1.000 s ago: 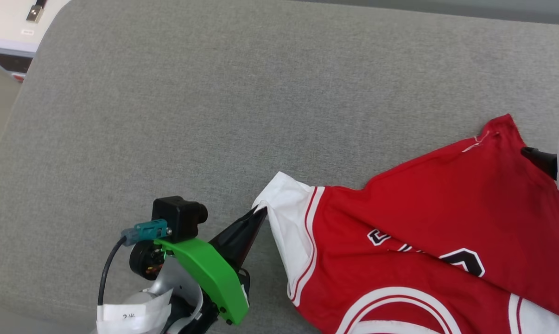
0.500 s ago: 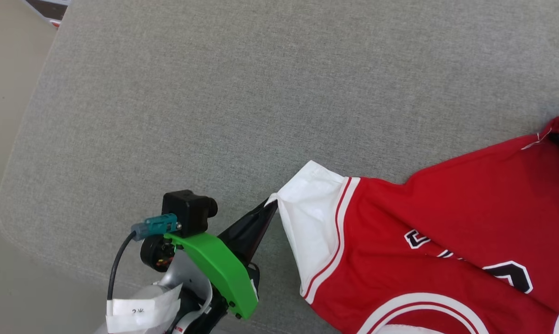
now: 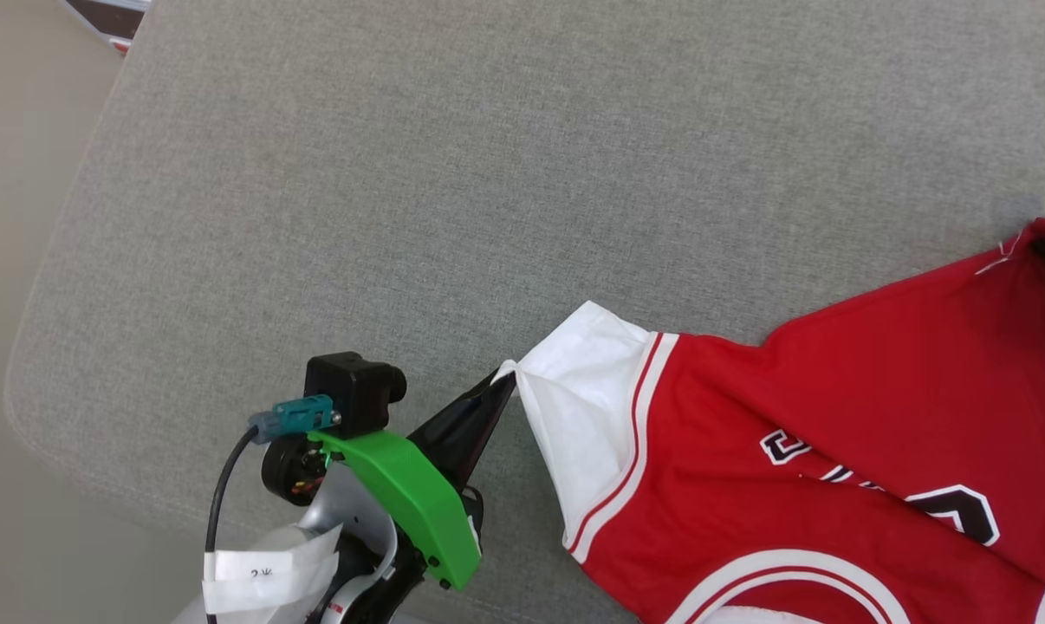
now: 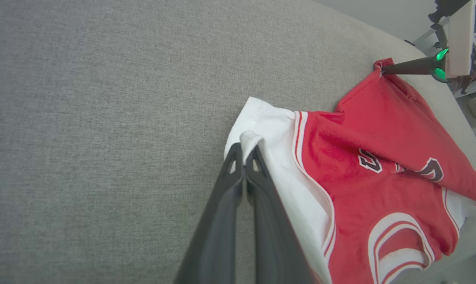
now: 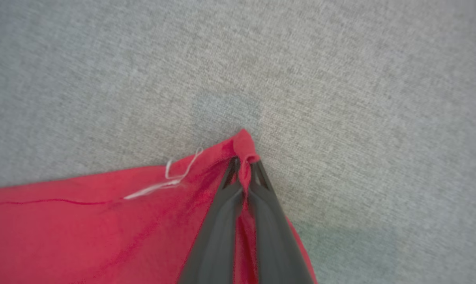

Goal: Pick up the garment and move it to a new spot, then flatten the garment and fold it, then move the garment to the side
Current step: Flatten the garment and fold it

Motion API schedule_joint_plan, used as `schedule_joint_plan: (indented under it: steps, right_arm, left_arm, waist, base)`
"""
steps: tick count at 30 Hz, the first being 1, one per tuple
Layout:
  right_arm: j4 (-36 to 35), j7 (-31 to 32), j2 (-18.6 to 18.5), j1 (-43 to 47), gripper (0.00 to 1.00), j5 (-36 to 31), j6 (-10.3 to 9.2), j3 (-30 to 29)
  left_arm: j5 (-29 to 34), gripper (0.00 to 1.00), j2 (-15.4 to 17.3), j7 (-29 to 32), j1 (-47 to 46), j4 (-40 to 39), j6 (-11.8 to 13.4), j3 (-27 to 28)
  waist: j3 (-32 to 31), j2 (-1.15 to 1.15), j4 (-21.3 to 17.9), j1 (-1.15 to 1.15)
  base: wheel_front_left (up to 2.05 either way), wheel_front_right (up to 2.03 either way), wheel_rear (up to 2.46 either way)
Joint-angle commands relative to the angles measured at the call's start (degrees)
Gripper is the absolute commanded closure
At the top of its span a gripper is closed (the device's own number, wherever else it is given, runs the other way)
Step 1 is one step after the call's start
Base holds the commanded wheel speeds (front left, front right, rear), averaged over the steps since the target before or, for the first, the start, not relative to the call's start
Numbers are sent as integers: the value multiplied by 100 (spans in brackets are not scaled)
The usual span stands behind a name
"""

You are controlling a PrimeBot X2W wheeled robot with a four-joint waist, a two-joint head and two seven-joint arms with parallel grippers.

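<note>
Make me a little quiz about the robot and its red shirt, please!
1. True or false: the left hand pinches the white sleeve of the shirt.
2. What colour cloth does the right hand pinch? A white, B red, C black.
3. Fill in: the soft surface under the shirt is ____.
Key: 1 true; 2 B; 3 grey.

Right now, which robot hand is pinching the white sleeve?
The left gripper: it is shut on the white sleeve of the garment. The right gripper pinches a red corner instead.
</note>
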Motion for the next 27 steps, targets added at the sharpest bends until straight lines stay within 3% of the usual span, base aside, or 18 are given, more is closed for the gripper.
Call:
schedule_joint_plan:
  steps: [1,18,27]
  right_arm:
    - [138,-99,122,78,100,73,2,81]
    - [353,-1908,158,-5,100,458,2,109]
    - [88,-2363,43,21,100,636,2,-28]
  left_arm:
    - [17,100,35,-25,-74,15,-21,20]
    - [44,100,397,-28,-104,-205,70,276]
    - [79,100,577,-159,-549,-477,203,787]
  waist:
    - [-150,0,-99,0]
    - [-1328,0,-849,0]
    - [-1823,0,-1239,0]
  base:
    - [0,0,0]
    - [0,0,0]
    - [0,0,0]
